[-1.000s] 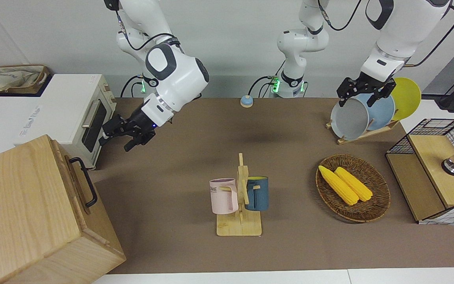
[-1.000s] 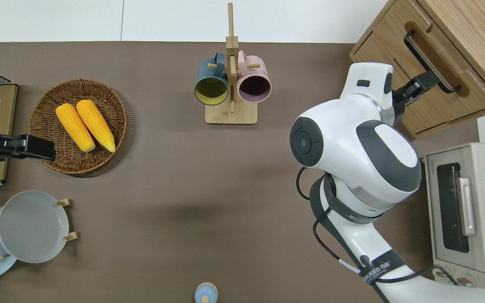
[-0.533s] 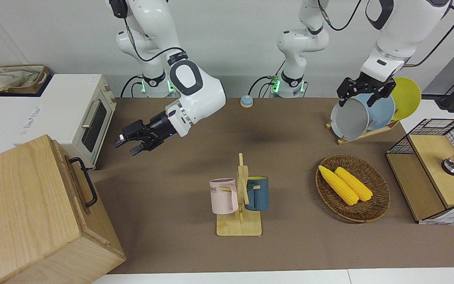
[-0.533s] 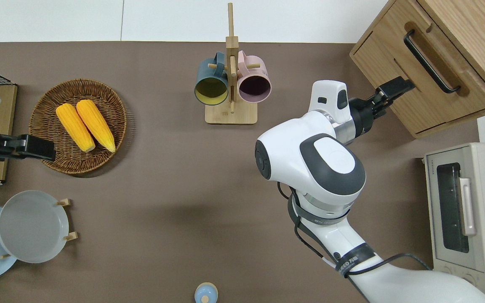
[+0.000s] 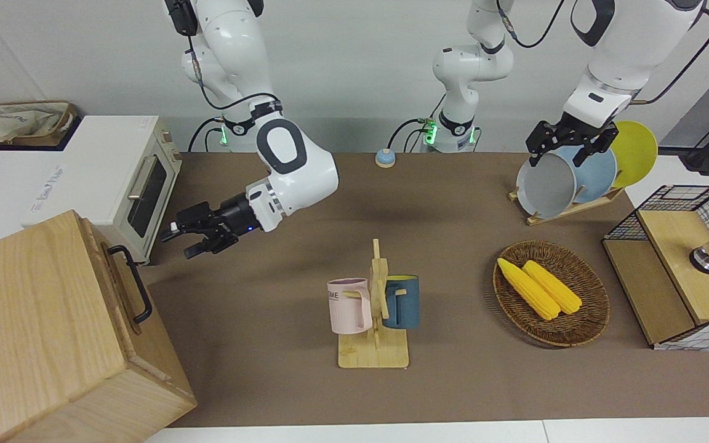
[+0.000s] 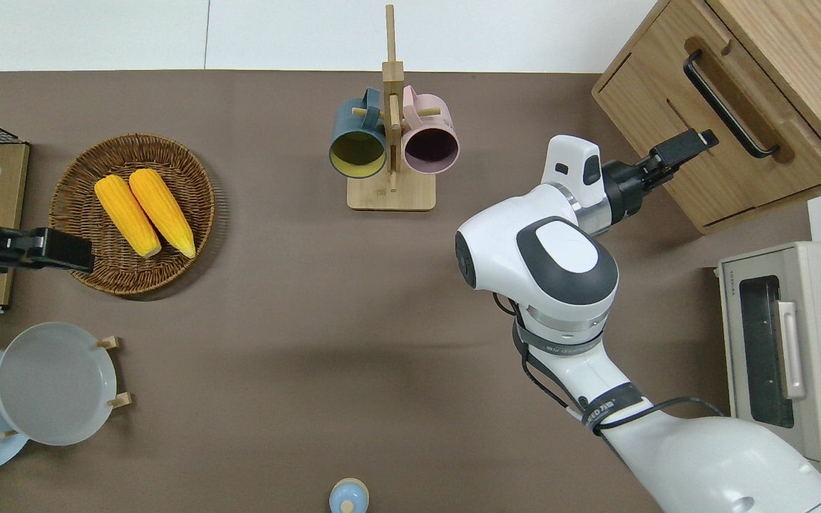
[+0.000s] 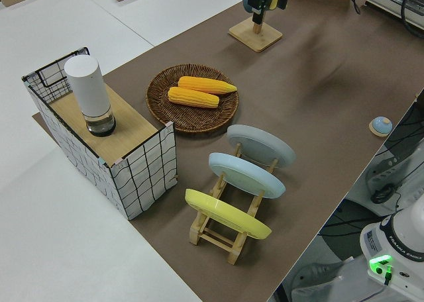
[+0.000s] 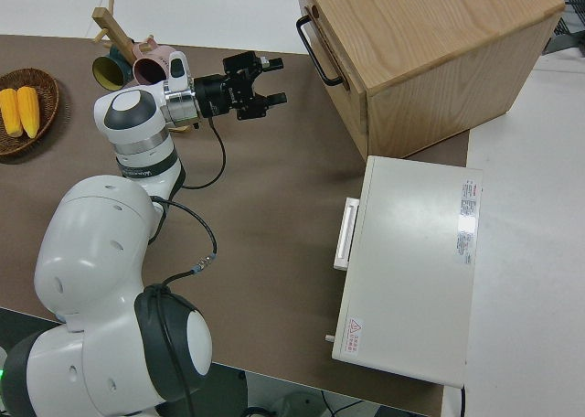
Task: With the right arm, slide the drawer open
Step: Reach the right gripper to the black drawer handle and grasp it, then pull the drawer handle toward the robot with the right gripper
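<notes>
At the right arm's end of the table, farthest from the robots, stands the cabinet, at about 2 o'clock in the overhead view. Its drawer faces the table centre and carries a black handle; the drawer front sits close against the cabinet face, not drawn out by any clear amount.

Right arm is extended toward the drawer. Right gripper hangs in the air a short way out from the drawer front, with a clear gap to the handle. Fingers stand apart with nothing between them, as the right side view shows.

Toaster oven sits at 3 o'clock, nearer to the robots than the cabinet, door shut.

Mug rack stands at 12 o'clock, well apart from the gripper, holding a blue mug and a pink mug.

Basket at 9 o'clock holds two corn cobs.

Left arm is parked; left gripper fingers are spread and hold nothing.
</notes>
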`<state>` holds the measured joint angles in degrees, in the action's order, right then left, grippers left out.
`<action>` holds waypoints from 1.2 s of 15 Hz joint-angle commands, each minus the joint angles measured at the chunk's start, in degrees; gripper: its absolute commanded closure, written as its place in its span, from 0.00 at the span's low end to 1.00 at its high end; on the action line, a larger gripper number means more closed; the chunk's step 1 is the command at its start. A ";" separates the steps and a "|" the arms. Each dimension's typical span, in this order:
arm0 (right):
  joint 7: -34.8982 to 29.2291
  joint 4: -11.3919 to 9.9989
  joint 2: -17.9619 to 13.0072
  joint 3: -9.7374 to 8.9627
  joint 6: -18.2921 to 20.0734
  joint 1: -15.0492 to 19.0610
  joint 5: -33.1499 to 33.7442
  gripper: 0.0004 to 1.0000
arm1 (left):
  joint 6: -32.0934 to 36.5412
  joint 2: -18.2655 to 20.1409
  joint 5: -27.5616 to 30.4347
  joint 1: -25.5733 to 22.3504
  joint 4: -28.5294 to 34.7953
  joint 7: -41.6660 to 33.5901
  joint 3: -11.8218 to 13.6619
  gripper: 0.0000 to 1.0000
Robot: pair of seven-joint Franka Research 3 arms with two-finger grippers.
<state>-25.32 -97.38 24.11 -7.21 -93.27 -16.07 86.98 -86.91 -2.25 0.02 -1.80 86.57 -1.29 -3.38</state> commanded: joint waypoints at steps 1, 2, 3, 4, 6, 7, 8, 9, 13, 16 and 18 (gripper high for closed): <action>-1.49 0.35 0.59 0.35 -5.24 2.87 3.81 0.02 | 1.13 -0.65 -0.98 -0.31 -1.49 -0.56 -0.40 0.01; -1.49 0.61 0.59 0.35 -7.00 3.67 3.90 0.02 | 1.13 -0.65 -0.98 -0.31 -1.49 -0.56 -0.40 0.01; -1.49 1.05 0.59 0.53 -8.32 4.11 4.08 0.02 | 1.13 -0.65 -0.98 -0.31 -1.40 -0.56 -0.40 0.01; -1.49 1.14 0.85 0.87 -8.59 4.11 4.95 0.02 | 1.13 -0.65 -0.98 -0.31 -1.40 -0.56 -0.40 0.01; -1.49 1.23 1.99 1.14 -8.68 4.20 8.02 0.02 | 1.13 -0.65 -0.98 -0.31 -1.49 -0.56 -0.40 0.01; -1.58 1.32 2.43 1.23 -8.60 4.20 9.95 0.02 | 1.13 -0.65 -0.98 -0.31 -1.49 -0.56 -0.40 0.01; -1.92 1.58 2.69 1.67 -8.68 4.11 11.62 0.02 | 1.13 -0.65 -0.98 -0.31 -1.40 -0.56 -0.40 0.01; -2.19 1.84 3.04 1.84 -8.77 4.11 12.16 0.02 | 1.13 -0.65 -0.98 -0.31 -1.49 -0.56 -0.40 0.01; -2.19 3.34 4.10 2.90 -9.91 4.11 12.43 0.02 | 1.13 -0.65 -0.98 -0.31 -1.49 -0.56 -0.40 0.01; -2.37 3.69 4.54 3.78 -10.62 4.20 15.14 0.02 | 1.13 -0.65 -0.98 -0.31 -1.40 -0.56 -0.40 0.01; -2.28 4.48 4.63 4.04 -10.88 4.20 15.59 0.03 | 1.13 -0.65 -0.98 -0.31 -1.40 -0.56 -0.40 0.01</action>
<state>-26.56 -94.92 27.38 -3.59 -102.69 -12.25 100.04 -86.91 -2.25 0.02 -1.80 86.57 -1.29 -3.38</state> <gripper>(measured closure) 0.022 0.004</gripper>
